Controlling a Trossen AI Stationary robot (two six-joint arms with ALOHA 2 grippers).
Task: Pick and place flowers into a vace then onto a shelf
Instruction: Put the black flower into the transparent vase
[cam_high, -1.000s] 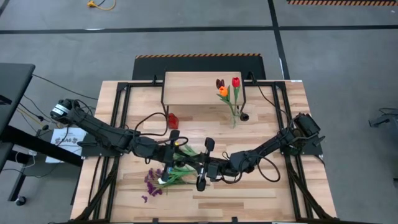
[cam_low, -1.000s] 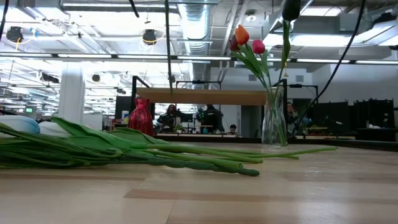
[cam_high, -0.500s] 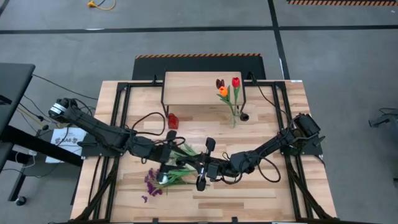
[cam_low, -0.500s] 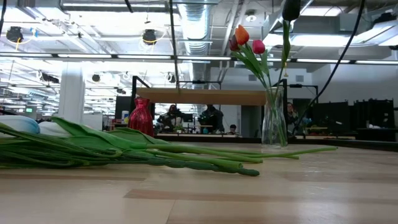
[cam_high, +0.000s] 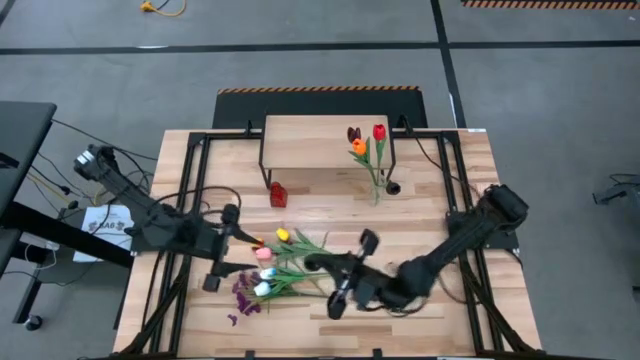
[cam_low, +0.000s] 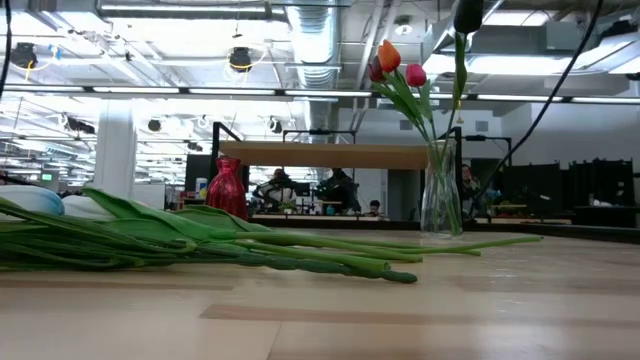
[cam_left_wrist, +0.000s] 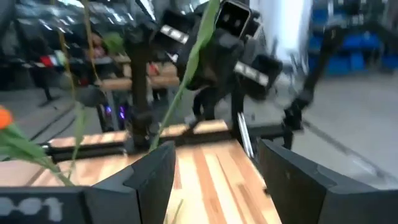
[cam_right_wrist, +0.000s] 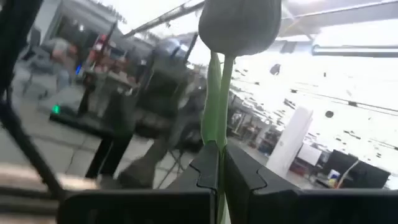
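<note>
The right gripper (cam_right_wrist: 221, 171), low and centre-right in the high view, was clenched on a single tulip (cam_right_wrist: 239, 25) by its stem, the dark bloom standing upright above the fingers in its wrist view. The left gripper (cam_high: 222, 262) sat at mid-left of the high view with its fingers parted and nothing between them. The remaining flowers (cam_high: 275, 270) lay loose on the table at lower centre. The glass vase (cam_low: 441, 190), with four tulips in it, stood on the table just beside the shelf (cam_high: 325, 145) at upper centre. To do this step well, I judged the stem should stay vertical, travel high over the loose bunch, and descend straight into the vase's narrow neck without nudging it.
</note>
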